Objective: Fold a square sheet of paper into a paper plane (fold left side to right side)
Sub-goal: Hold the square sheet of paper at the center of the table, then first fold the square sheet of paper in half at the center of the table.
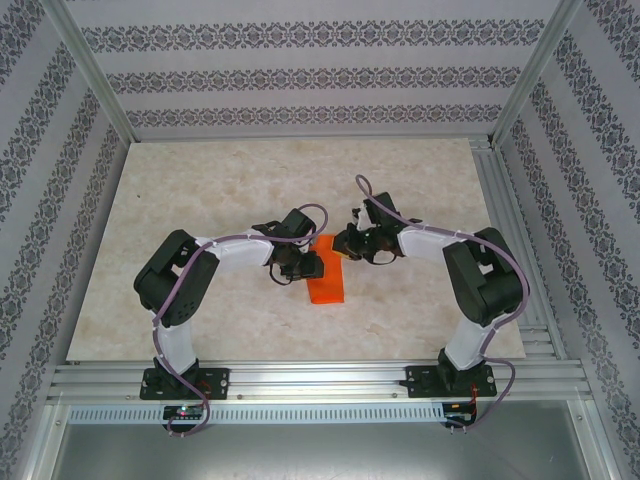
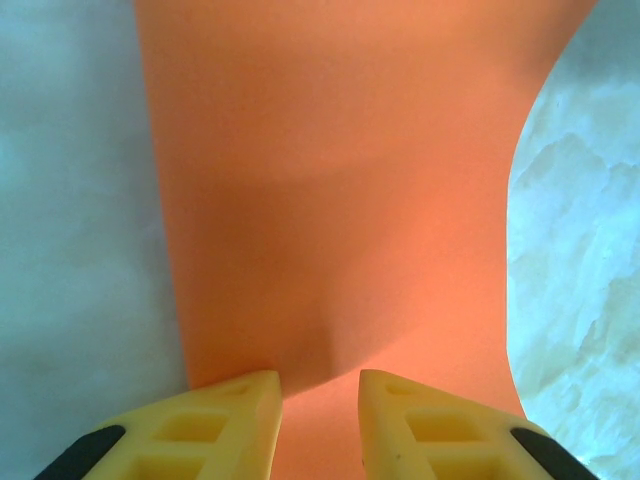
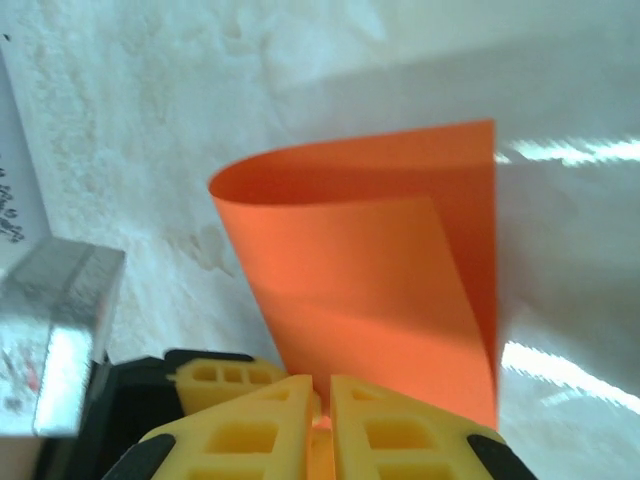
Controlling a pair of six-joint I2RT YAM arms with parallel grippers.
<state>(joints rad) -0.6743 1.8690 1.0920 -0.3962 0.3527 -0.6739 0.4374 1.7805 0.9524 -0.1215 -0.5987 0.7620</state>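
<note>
Pinching the near edge of the square sheet of paper [image 3: 370, 290], the clenched right end effector [image 3: 320, 405] has it curling over straight ahead; the left end effector [image 2: 318, 400], jaws apart, grasps nothing above its other side.

Left arm [image 1: 175, 335] and right arm [image 1: 468, 340]: white links are joined by bulky black joint housings. A lilac cable [image 1: 300, 212] is routed along each arm, looped loose near the wrist. Black base plates [image 1: 185, 381] are fitted at the bottom. Fingers of left gripper [image 2: 318, 378] and right gripper [image 3: 320, 385] are moulded in yellow, wedge-shaped, with rectangular pockets and black rear corners.
</note>
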